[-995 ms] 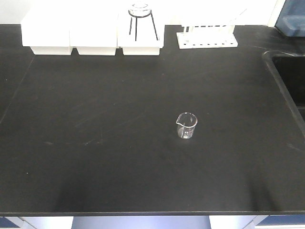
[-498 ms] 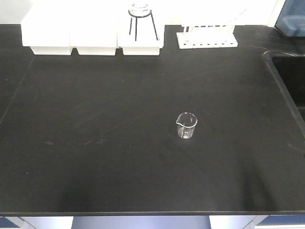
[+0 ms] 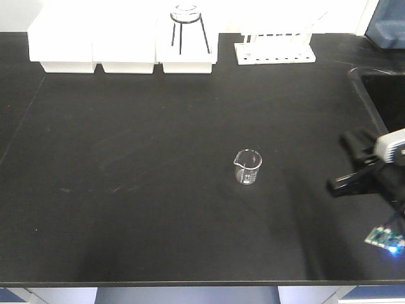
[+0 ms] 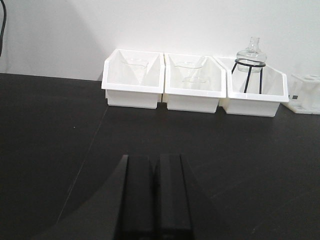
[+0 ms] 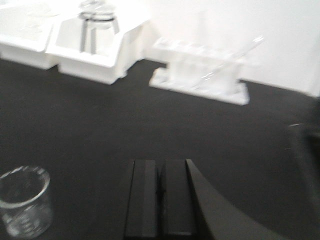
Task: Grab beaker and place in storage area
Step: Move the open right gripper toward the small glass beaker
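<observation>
The beaker [image 3: 248,167], small clear glass with a spout, stands upright on the black benchtop [image 3: 139,190] right of centre. It also shows at the lower left of the right wrist view [image 5: 22,200]. My right gripper [image 3: 353,140] hangs over the bench's right side, well to the right of the beaker and apart from it; in the right wrist view [image 5: 160,162] its jaws are shut and empty. My left gripper [image 4: 155,157] is shut and empty, low over the bench facing the bins; the front view does not show it. The storage area is the row of white bins at the rear edge.
Three white bins [image 3: 123,47] line the rear edge, the right one holding a round flask on a black tripod [image 3: 187,25]. A white test-tube rack [image 3: 275,50] stands beside them. A sunken sink [image 3: 386,101] lies at the right edge.
My right arm has come into the front view from the right edge. The beaker has not moved.
</observation>
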